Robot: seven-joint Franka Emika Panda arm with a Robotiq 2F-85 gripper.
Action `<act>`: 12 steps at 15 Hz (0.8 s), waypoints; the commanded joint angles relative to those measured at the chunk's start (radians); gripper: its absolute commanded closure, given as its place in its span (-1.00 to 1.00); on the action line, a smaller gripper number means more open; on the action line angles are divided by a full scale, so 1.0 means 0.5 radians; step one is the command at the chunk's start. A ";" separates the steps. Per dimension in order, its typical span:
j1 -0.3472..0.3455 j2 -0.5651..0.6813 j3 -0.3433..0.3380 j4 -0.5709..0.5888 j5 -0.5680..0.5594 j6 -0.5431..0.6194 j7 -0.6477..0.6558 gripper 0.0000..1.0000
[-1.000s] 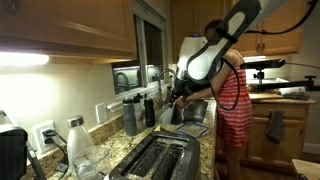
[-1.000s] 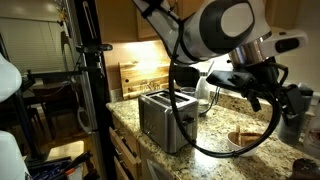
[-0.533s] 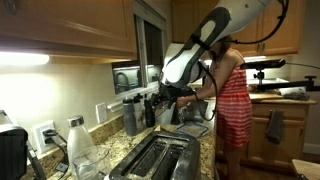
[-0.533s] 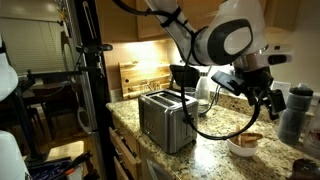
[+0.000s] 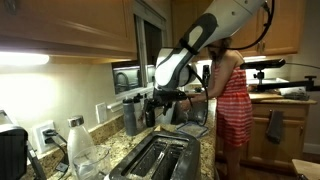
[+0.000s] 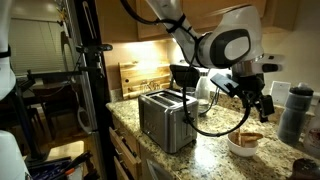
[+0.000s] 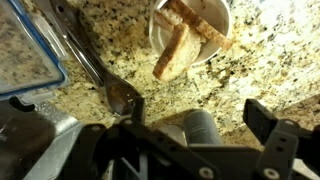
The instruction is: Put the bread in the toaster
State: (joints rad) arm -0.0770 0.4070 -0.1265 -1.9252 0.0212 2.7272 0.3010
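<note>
The claw [image 7: 180,122] hangs open, empty, above the bread [image 7: 182,52] in its white bowl [image 7: 156,30]; best to centre over one leaning slice, then descend straight.

Speckled granite counter [image 7: 255,72] under toaster [image 6: 165,120], white bowl [image 7: 157,40], metal utensil [image 7: 120,95].

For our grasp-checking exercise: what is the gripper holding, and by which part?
Nothing. The gripper hangs open above the counter; the bread lies in the bowl, untouched.
</note>
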 commanded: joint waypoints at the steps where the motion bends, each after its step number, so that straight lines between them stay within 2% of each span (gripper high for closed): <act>1: 0.064 0.012 -0.090 0.027 -0.015 -0.140 0.127 -1.00; 12: 0.101 0.071 -0.148 0.006 -0.023 -0.133 0.233 -1.00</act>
State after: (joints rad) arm -0.0503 0.4364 -0.1751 -1.9233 0.0195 2.6753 0.3777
